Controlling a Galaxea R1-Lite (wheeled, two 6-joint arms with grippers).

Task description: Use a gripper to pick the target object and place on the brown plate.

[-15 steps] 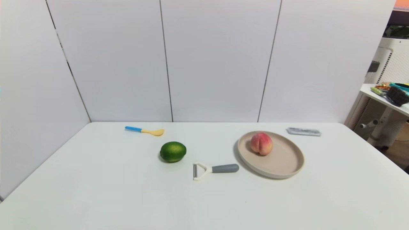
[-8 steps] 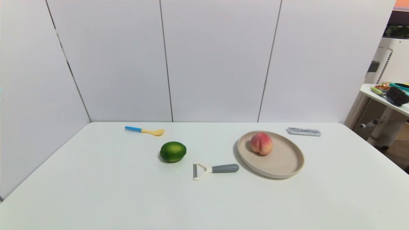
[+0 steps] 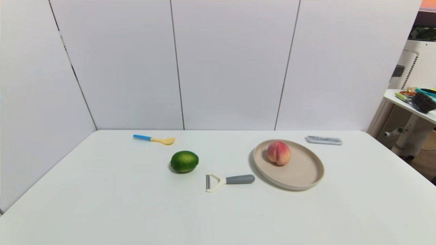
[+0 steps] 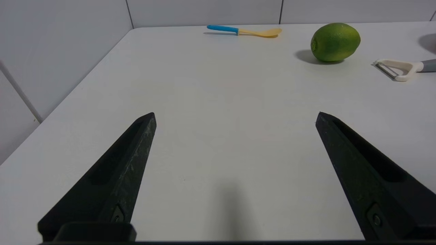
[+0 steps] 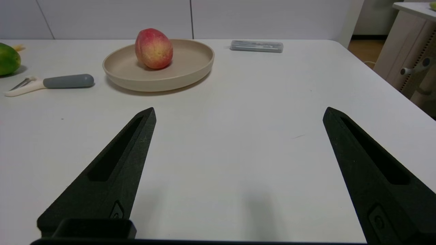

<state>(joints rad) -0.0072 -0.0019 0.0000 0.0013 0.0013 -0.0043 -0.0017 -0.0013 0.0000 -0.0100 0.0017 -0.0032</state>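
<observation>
The pinkish-red peach rests on the beige-tan plate at the right middle of the table. Both also show in the right wrist view, the peach standing on the plate. My right gripper is open and empty, low over bare table well short of the plate. My left gripper is open and empty over the table's near left part. Neither arm shows in the head view.
A green lime lies left of centre, with a grey-handled peeler between it and the plate. A blue-handled yellow spoon lies at the back left. A flat grey case lies behind the plate. A side table stands off the right edge.
</observation>
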